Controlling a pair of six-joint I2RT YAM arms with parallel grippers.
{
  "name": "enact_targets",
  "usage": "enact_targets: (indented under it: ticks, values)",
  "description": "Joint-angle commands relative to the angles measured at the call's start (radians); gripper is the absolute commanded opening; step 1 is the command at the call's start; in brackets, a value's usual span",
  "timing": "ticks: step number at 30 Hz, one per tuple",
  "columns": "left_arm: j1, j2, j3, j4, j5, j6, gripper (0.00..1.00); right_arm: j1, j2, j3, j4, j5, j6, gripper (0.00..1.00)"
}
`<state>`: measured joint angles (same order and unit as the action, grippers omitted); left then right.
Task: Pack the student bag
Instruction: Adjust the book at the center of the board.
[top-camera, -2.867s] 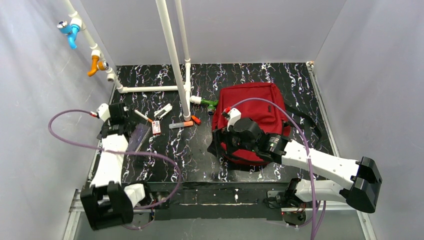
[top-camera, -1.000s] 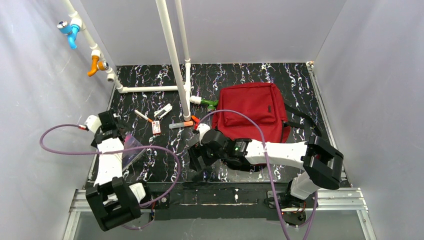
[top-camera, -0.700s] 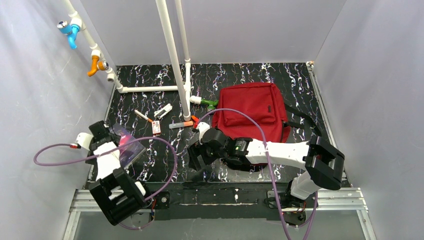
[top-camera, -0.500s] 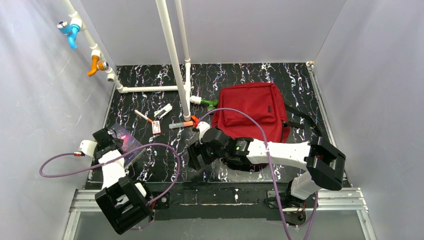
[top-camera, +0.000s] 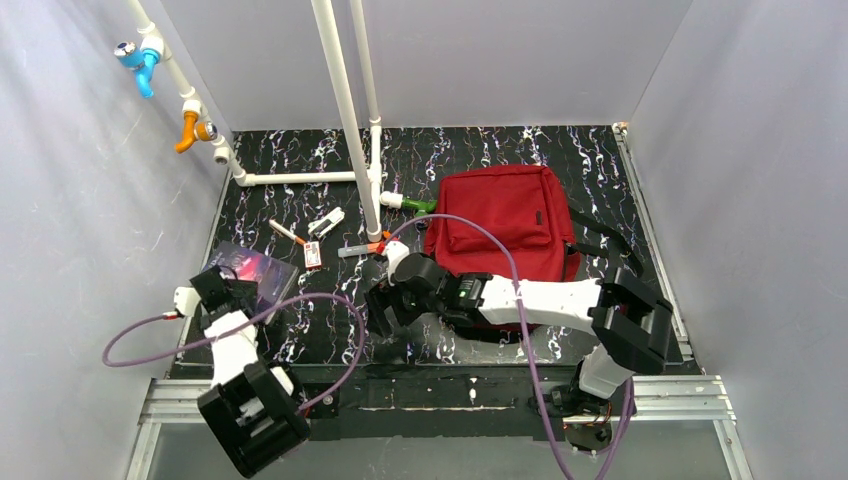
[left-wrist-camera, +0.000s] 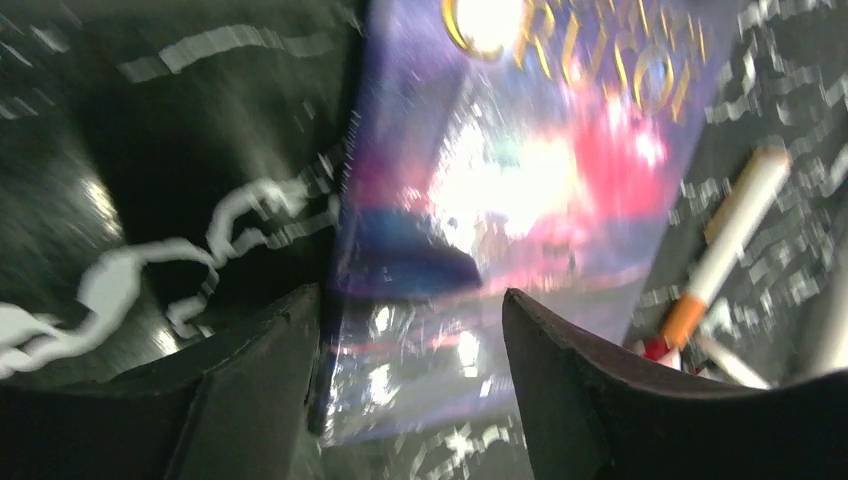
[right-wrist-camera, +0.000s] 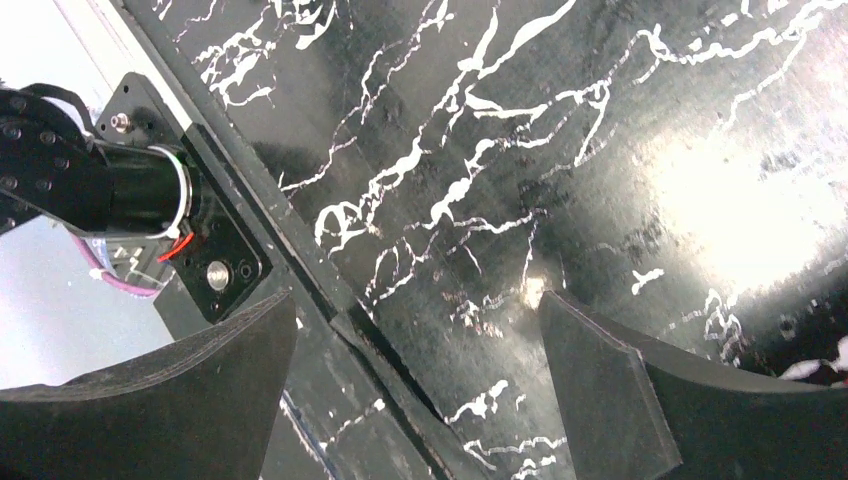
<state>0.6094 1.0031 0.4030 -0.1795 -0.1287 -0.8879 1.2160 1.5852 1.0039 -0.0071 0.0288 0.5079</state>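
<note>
The dark-red student bag (top-camera: 505, 230) lies closed on the right half of the black marbled table. A glossy purple and pink book (top-camera: 256, 270) lies at the table's left side and fills the left wrist view (left-wrist-camera: 520, 170). My left gripper (top-camera: 232, 284) is open at the book's near edge, and the edge shows between its fingers (left-wrist-camera: 410, 300). My right gripper (top-camera: 380, 312) is open and empty, low over bare table left of the bag. Its wrist view (right-wrist-camera: 415, 300) shows table, the front rail and part of my left arm.
A white and orange marker (top-camera: 285, 232) (left-wrist-camera: 735, 215), a small white item (top-camera: 327, 222), a red and white card (top-camera: 313, 256) and a grey and orange marker lie near the white pipes (top-camera: 345, 120), which have a green tap. The front rail (right-wrist-camera: 330, 320) is close.
My left gripper drew back toward the near left corner, and the book went from tilted up to lying flatter. My right arm left the bag and swung to the table's front middle.
</note>
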Motion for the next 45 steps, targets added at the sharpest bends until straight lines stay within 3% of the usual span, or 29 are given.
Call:
enact_targets:
  ticks: [1, 3, 6, 11, 14, 20, 22, 27, 29, 32, 36, 45]
  values:
    - [-0.081, -0.118, -0.064, -0.075, 0.219, -0.081, 0.64, 0.005, 0.077, 0.082, 0.089, -0.012, -0.024, 0.98]
    - [-0.199, -0.136, -0.051, -0.089, 0.194, -0.085, 0.64, 0.005, 0.123, 0.099, 0.128, -0.021, -0.005, 0.98]
    - [-0.352, -0.131, 0.049, -0.153, 0.06, 0.026, 0.67, 0.005, 0.169, 0.105, 0.189, -0.057, 0.035, 0.98]
    - [-0.375, -0.112, 0.203, -0.207, -0.151, 0.251, 0.94, 0.005, 0.206, 0.101, 0.214, -0.07, 0.05, 0.98]
    - [-0.355, -0.03, 0.275, -0.165, -0.302, 0.364, 0.98, 0.005, 0.23, 0.103, 0.23, -0.1, 0.063, 0.98]
    - [-0.302, 0.32, 0.503, -0.146, -0.337, 0.543, 0.98, 0.005, 0.26, 0.106, 0.279, -0.152, 0.105, 0.98]
    - [-0.295, 0.397, 0.508, -0.039, -0.249, 0.61, 0.98, 0.004, 0.262, 0.109, 0.28, -0.152, 0.11, 0.98]
    - [-0.294, 0.627, 0.641, -0.059, -0.056, 0.647, 0.89, -0.001, 0.294, 0.147, 0.276, -0.174, 0.12, 0.98]
    - [-0.296, 0.672, 0.658, -0.039, 0.024, 0.67, 0.8, -0.002, 0.308, 0.16, 0.285, -0.184, 0.129, 0.98]
    - [-0.297, 0.702, 0.682, -0.027, 0.035, 0.665, 0.78, -0.003, 0.329, 0.174, 0.297, -0.201, 0.143, 0.98]
    - [-0.331, 0.836, 0.885, -0.262, -0.066, 0.67, 0.67, -0.005, 0.34, 0.171, 0.3, -0.205, 0.146, 0.98]
    - [-0.406, 0.852, 0.819, -0.345, -0.146, 0.64, 0.68, -0.009, 0.324, 0.139, 0.308, -0.184, 0.149, 0.98]
